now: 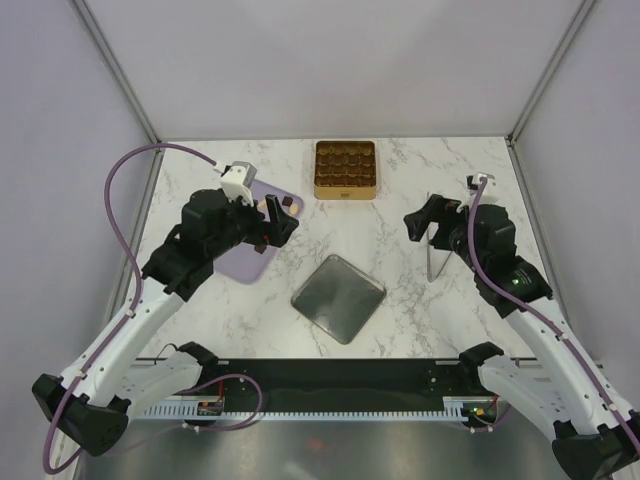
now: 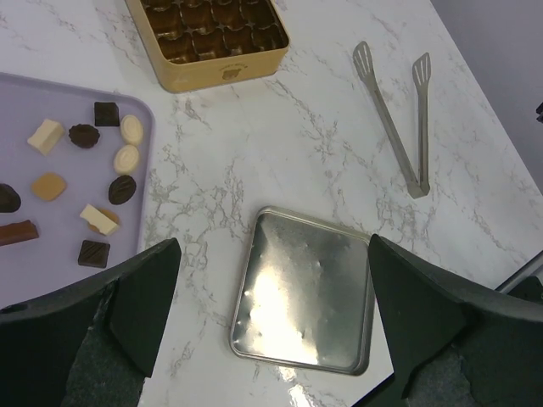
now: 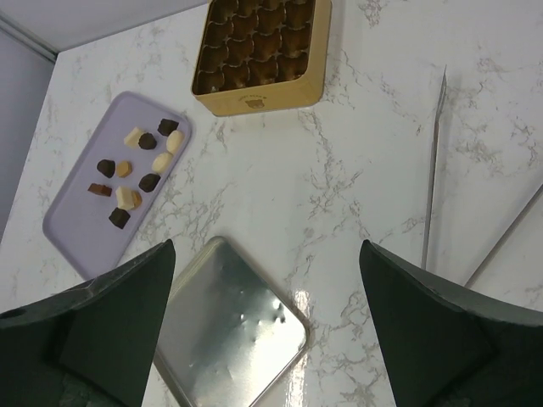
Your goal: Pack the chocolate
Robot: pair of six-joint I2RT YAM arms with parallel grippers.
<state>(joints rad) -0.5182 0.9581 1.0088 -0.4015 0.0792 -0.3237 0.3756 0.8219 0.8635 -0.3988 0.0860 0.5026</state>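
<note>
Chocolate (image 2: 122, 189) lies on the lilac board (image 2: 42, 97); left tool (image 2: 273, 246) and right tool (image 3: 265, 250) gape wide, holding nothing.

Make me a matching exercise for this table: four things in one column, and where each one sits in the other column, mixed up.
Things:
1. gold tin
2. lilac board
3. silver lid
4. tongs

Places:
A. in the middle, lying flat
B. on the right side
C. at the far edge, centre
D. on the left side, carrying the chocolates

Pairs: 1-C, 2-D, 3-A, 4-B
</note>
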